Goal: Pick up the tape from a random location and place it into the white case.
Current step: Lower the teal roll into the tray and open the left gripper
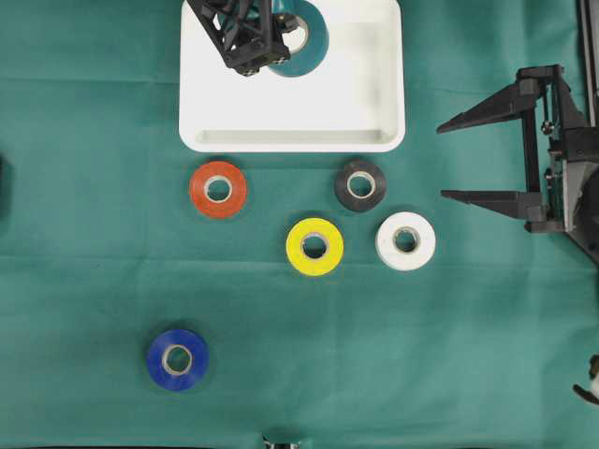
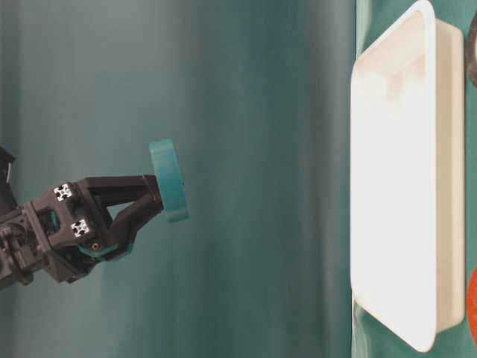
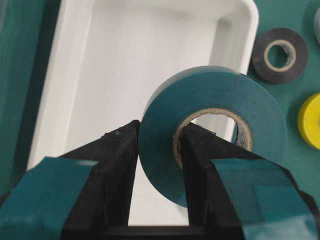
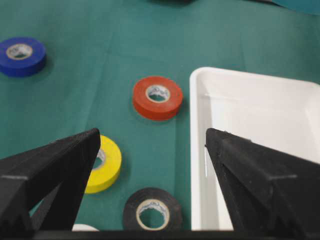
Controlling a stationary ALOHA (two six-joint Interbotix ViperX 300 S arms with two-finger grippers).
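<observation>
Step in hand: we judge this to be the placing step — the teal tape roll (image 3: pixel 210 135) is carried over the white case (image 1: pixel 374 138) and not yet set down.
Where the tape is: clamped in the left hand (image 3: pixel 159 145), one finger through its cardboard core and the other on the outer face, so that the wall of the roll is pinched between them; in the table-level view it hangs clear of the case, with open air between.
How to do it well: we would lower until the roll is close to the case floor before letting go, since a roll dropped on edge may roll or hop against the rim.
Aim: in the overhead view the roll sits over the far part of the case, near the back rim — we would shift towards the bare middle first.
Release: open fully, then lift straight away, so that the inner finger does not drag the core along.
Left arm pose: reached out over the case, hand tilted downward, roll at its tip.
Right hand (image 1: pixel 487 159): jaws wide and holding nothing, parked beside the case at the right of the table (image 1: pixel 94 281), well apart from the black roll (image 1: pixel 360 185) and the white roll (image 1: pixel 405 240).
</observation>
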